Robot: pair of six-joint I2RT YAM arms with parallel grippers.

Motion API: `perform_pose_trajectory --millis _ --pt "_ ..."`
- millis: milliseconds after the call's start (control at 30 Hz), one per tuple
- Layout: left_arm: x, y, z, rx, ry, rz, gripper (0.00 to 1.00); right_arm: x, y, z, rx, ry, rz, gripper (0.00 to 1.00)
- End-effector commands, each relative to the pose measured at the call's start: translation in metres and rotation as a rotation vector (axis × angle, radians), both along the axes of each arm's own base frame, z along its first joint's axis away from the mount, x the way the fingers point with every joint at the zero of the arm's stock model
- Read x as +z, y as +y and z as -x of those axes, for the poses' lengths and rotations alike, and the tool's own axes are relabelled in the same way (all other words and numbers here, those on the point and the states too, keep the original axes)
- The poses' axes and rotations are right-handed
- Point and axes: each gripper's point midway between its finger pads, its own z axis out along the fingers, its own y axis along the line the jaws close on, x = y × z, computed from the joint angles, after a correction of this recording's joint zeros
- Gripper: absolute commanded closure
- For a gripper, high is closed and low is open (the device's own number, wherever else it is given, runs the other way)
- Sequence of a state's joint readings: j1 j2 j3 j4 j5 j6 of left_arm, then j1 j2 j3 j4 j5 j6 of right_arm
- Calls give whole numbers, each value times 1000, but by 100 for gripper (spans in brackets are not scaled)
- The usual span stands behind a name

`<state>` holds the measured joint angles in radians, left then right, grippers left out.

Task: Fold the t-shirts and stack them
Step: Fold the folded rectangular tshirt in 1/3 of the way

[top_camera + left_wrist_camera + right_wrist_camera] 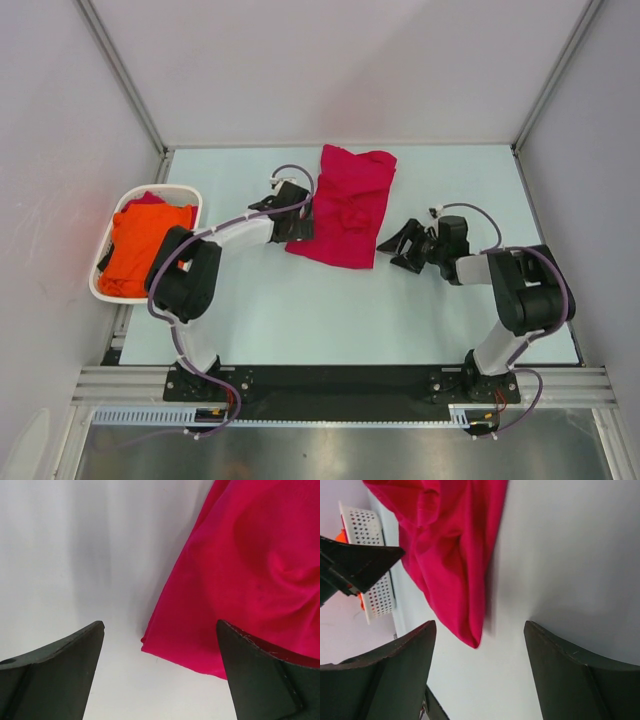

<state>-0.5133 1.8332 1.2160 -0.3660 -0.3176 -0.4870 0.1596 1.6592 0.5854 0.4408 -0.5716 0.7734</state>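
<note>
The pale bench (300, 320) stretches out ahead of me. The crimson t-shirt (345, 205) lies on it in the middle, toward the far side. It is a rumpled oblong with a bunched fold near its centre, and nothing is stacked on it.

At the left edge of the bench sits the white basket (105, 290), and the orange t-shirt (140, 245) is heaped inside it, well apart from the crimson one.

My left hand (297, 225) is at the crimson shirt's left edge, near its near-left corner. Its fingers are spread wide and hold nothing. One finger stands over the cloth and the other over bare bench, and I cannot tell whether either touches.

My right hand (392, 250) is just beside the shirt's near-right corner. It is also spread and empty, with the corner of the cloth ahead of the gap and bare bench under both fingers.
</note>
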Motion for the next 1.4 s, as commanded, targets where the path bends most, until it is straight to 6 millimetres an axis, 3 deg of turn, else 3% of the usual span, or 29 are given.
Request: perform_pose_trajectory --millis 0,167,233,267,300,333,367,400,467,633,900,1100,1233,1367 --pt "-9 -5 -2 -22 26 12 0 -16 32 5 81 68 -52 23" --pt "-17 2 7 -4 55 0 5 -29 56 -3 151 138 8 26" --pt "-18 4 8 4 56 3 12 -39 60 2 194 203 70 33" --pt "-17 6 8 9 55 6 20 -37 67 -7 211 196 91 36" --pt "-17 6 8 11 55 9 28 -43 65 0 220 256 120 41" --pt "-18 8 8 10 60 10 39 -46 64 0 236 265 143 57" --pt "-18 7 8 5 66 15 66 -48 64 0 243 281 157 70" --pt "-17 7 9 5 67 18 79 -51 63 1 250 312 176 100" --pt "-18 7 11 4 77 19 100 -55 56 -1 242 317 231 100" --pt "-24 6 30 1 129 51 100 -52 30 9 221 348 371 100" --pt "-38 3 76 -36 216 98 100 -49 -18 23 194 360 606 100" --pt "-43 -26 116 -107 270 124 100 -42 -35 35 203 376 684 100" --pt "-48 -61 152 -170 314 141 100 -38 -51 39 181 380 753 100" --pt "-63 -79 180 -200 367 125 100 -38 -60 40 161 385 799 100"
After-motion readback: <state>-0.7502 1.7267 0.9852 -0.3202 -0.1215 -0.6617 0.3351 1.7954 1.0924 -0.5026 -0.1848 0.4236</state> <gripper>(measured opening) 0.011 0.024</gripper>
